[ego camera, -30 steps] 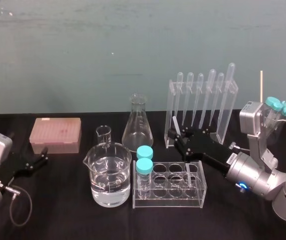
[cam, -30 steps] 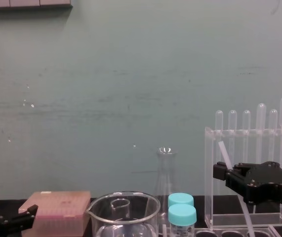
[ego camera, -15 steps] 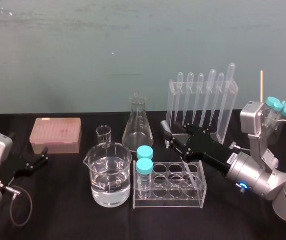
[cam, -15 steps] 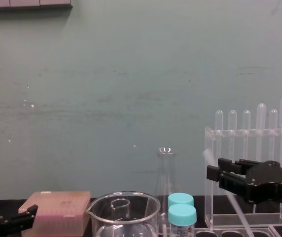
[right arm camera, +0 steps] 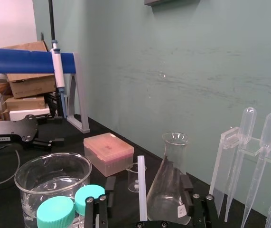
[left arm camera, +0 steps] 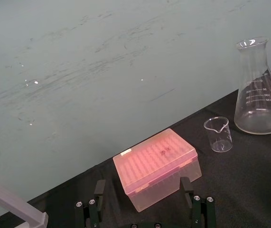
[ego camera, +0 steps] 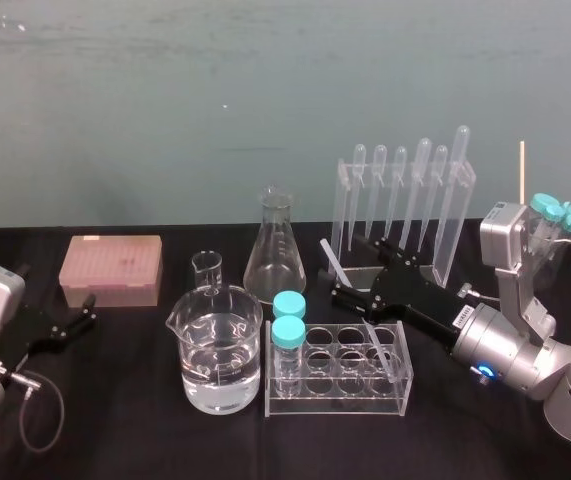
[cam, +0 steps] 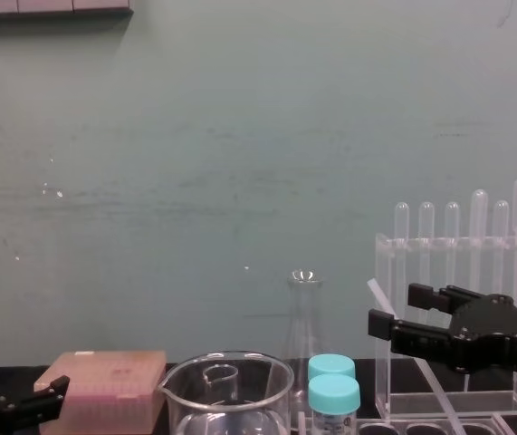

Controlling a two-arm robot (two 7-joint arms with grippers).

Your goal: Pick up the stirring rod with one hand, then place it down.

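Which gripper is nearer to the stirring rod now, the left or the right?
The right gripper: it stands open around the stirring rod. The left gripper rests far off, near the pink box.

I am working in a laboratory: my black desk (ego camera: 125, 420) carries a conical flask (ego camera: 274, 250), a beaker of clear liquid (ego camera: 220, 355), a pink pipette-tip box (ego camera: 111, 270) near its far left edge, a clear rack of bulb pipettes (ego camera: 405, 215), and teal-capped vials (ego camera: 288, 332) in a tube rack (ego camera: 325, 375)
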